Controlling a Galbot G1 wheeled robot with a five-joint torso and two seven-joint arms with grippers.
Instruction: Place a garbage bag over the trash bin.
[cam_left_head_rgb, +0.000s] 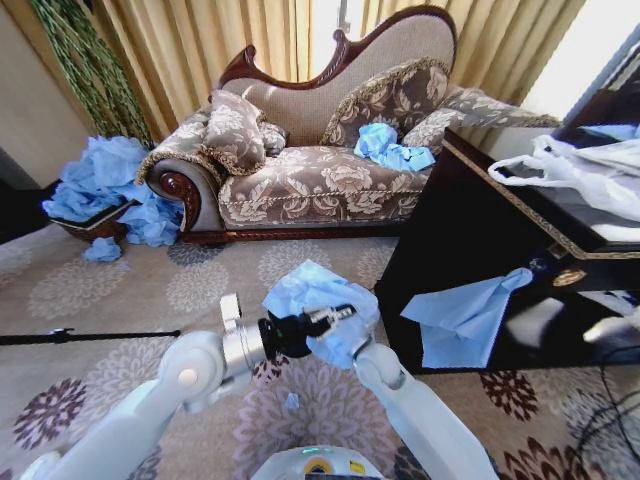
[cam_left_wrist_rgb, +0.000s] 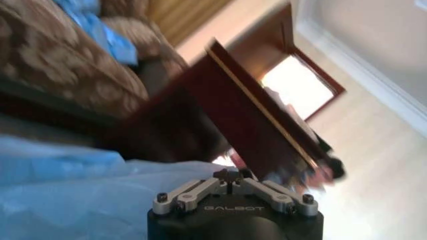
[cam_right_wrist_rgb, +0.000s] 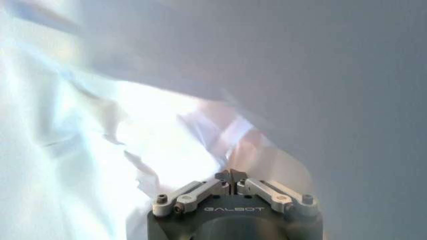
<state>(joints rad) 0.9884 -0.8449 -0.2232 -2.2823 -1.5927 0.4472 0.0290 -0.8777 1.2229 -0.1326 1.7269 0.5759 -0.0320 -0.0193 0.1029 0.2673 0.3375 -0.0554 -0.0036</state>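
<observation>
Head view: bag (cam_left_head_rgb: 318, 300) is held above carpet before sofa (cam_left_head_rgb: 320, 170) | left gripper (cam_left_head_rgb: 335, 316) and right gripper (cam_right_wrist_rgb: 230, 175) are clenched on it | light, floppy, slippery film; best gripped at mouth hem.

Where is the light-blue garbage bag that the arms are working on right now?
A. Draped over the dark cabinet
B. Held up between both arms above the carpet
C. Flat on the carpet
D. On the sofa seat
B: in the head view the garbage bag hangs bunched above the carpet, with the left gripper and the right gripper at it.
</observation>
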